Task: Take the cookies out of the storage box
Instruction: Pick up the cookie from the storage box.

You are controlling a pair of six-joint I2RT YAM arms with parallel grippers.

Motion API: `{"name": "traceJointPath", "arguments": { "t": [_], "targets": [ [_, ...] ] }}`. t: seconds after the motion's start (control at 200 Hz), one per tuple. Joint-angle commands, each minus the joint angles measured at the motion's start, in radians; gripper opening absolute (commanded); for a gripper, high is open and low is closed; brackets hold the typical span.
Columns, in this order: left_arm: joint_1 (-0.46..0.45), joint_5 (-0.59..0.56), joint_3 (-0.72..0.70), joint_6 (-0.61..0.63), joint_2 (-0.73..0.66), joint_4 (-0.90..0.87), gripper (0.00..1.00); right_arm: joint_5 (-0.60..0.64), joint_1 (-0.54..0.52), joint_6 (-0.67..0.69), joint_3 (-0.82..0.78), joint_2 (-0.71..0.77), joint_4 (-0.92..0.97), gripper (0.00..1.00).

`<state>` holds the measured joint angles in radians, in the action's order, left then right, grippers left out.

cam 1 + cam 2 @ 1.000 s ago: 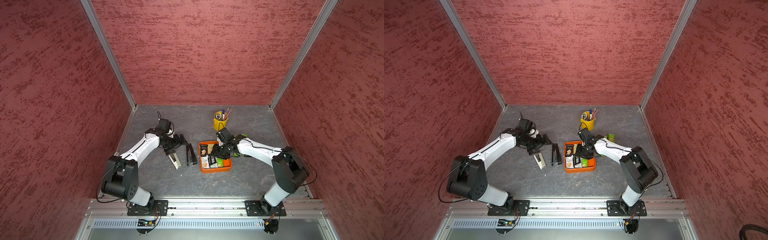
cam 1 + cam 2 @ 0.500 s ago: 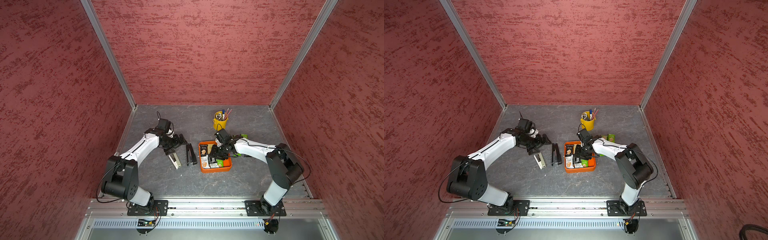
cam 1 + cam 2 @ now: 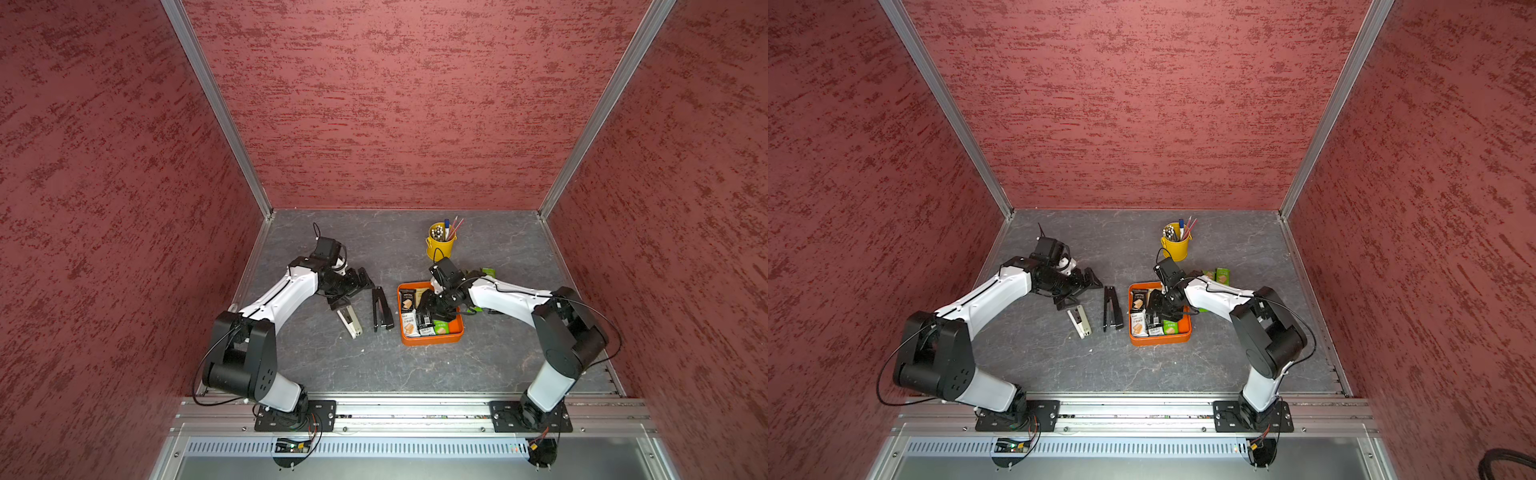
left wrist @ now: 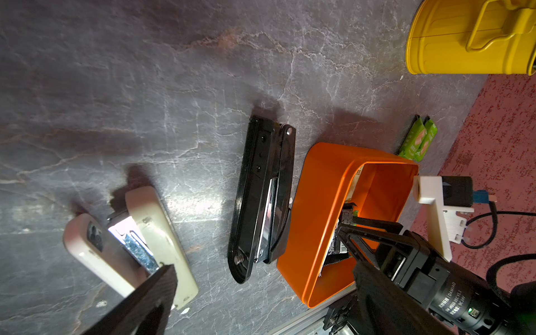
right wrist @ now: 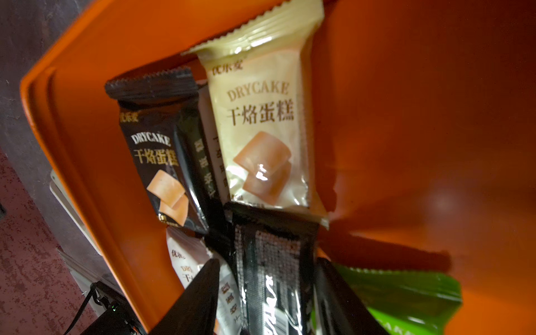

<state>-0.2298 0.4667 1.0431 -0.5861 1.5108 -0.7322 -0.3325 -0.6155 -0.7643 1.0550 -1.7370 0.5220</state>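
Where my right arm dipped into the orange storage box (image 3: 432, 340), my right gripper (image 5: 266, 264) stood with its jaws partly apart, astride a black packet (image 5: 275, 298) that lay lengthwise between the fingers (image 5: 197, 298). Whether the pads pressed on it I could not tell. Most of the cookies (image 3: 1138, 326) lay inside that box, along its left and near sides, with bare orange floor on the right. Flanking the black packet were a green packet (image 5: 406, 298) and a small white packet (image 5: 185, 261). Past the fingertips a cream DRYCAKE packet (image 5: 261, 130) lay beside a black DRYCAKE packet (image 5: 156, 150), both printed with tan biscuits. Left of the box, just beside its wall, the black stapler (image 3: 381, 309) lay on the grey table (image 3: 415, 374), and the beige stapler (image 3: 349, 322) lay farther left. My left gripper (image 3: 353, 291) hung at the beige stapler's far end, jaws spread wide and holding nothing. Beyond the box's far right corner two green packets (image 3: 1223, 275) sat side by side on the table, outside the box. Farthest off stood the yellow pen bucket (image 3: 441, 245), full of pens and pencils.
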Motion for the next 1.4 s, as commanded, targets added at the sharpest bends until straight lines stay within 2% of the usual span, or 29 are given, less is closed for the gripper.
{"name": "traceJointPath", "arguments": {
  "t": [0.0,0.26,0.446,0.887,1.152,1.398],
  "targets": [
    [0.005,0.007,-0.007,0.012,-0.014,0.016,1.0,0.01,-0.007,-0.01,-0.004,0.01,0.04,0.56],
    [0.005,0.004,-0.011,0.011,-0.022,0.014,1.0,-0.031,-0.007,-0.045,-0.036,0.045,-0.012,0.41],
    [0.005,0.0,-0.012,0.01,-0.03,0.012,1.0,-0.07,-0.007,-0.099,-0.076,0.077,-0.099,0.39],
    [0.005,0.001,-0.014,0.009,-0.031,0.01,1.0,-0.074,-0.007,-0.128,-0.128,0.11,-0.14,0.4],
    [0.005,0.0,-0.015,0.004,-0.036,0.011,1.0,-0.036,-0.007,-0.126,-0.122,0.115,-0.111,0.24],
    [0.006,-0.002,-0.016,0.003,-0.034,0.016,1.0,0.002,-0.006,-0.1,-0.081,0.123,-0.039,0.2]
  ]
}}
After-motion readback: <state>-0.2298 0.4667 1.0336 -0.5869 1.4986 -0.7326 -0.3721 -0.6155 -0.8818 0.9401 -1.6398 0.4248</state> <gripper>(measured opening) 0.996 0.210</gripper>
